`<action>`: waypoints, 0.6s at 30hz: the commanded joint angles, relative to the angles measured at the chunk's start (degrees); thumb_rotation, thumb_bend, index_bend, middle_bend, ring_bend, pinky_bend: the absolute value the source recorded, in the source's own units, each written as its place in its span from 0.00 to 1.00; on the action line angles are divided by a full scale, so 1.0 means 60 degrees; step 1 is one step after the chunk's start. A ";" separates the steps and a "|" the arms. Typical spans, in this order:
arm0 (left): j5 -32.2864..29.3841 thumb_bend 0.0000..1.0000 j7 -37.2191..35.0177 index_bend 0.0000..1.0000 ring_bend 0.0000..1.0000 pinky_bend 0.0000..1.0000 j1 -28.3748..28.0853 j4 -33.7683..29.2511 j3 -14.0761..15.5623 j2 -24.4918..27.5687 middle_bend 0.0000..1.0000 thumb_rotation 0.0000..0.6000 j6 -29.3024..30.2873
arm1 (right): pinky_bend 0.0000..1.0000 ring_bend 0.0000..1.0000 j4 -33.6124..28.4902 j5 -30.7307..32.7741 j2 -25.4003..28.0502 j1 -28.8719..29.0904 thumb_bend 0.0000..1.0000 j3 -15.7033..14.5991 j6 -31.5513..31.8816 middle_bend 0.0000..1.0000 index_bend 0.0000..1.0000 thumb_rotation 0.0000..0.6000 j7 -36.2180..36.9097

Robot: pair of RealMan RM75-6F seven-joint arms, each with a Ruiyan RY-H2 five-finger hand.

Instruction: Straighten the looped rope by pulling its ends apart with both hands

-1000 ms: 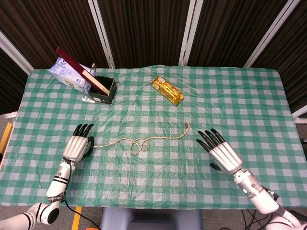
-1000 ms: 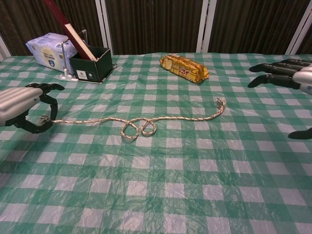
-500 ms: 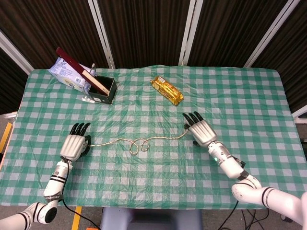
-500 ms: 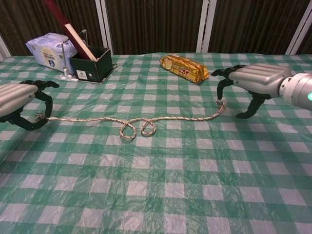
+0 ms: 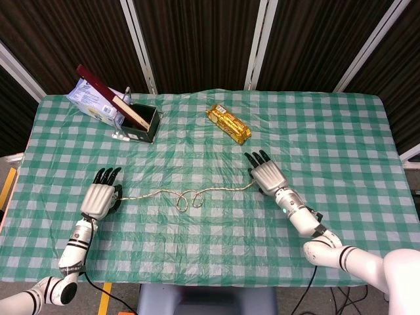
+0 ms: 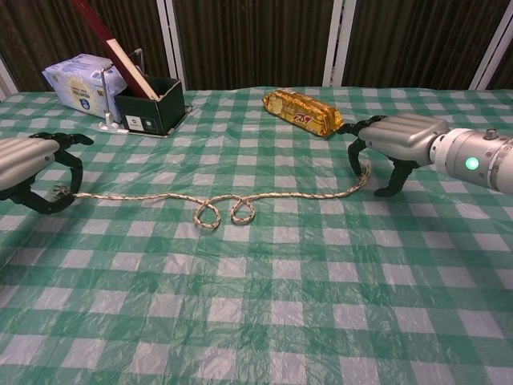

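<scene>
Since a second ago my right hand (image 6: 383, 144) has come in over the rope (image 6: 208, 207) end, fingers arched around it, not clearly pinching. Left hand (image 6: 32, 164) pinches the other end. Pulling now risks the right slipping off, loops staying.

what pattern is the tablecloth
Green and white checks on the tablecloth, clearest in the chest view.
</scene>
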 commanded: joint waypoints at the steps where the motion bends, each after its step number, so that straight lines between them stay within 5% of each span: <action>1: 0.0024 0.46 -0.0018 0.65 0.00 0.06 -0.0013 0.0034 0.0020 -0.0029 0.04 1.00 -0.0006 | 0.00 0.00 0.0185 -0.0072 -0.0125 0.0135 0.36 -0.0100 0.0042 0.00 0.56 1.00 0.0118; 18: -0.0033 0.45 0.0091 0.64 0.00 0.05 -0.0103 0.0133 0.0067 -0.0051 0.04 1.00 -0.0169 | 0.00 0.00 0.0940 0.0285 -0.0646 0.0634 0.44 -0.0360 -0.0176 0.00 0.59 1.00 -0.0202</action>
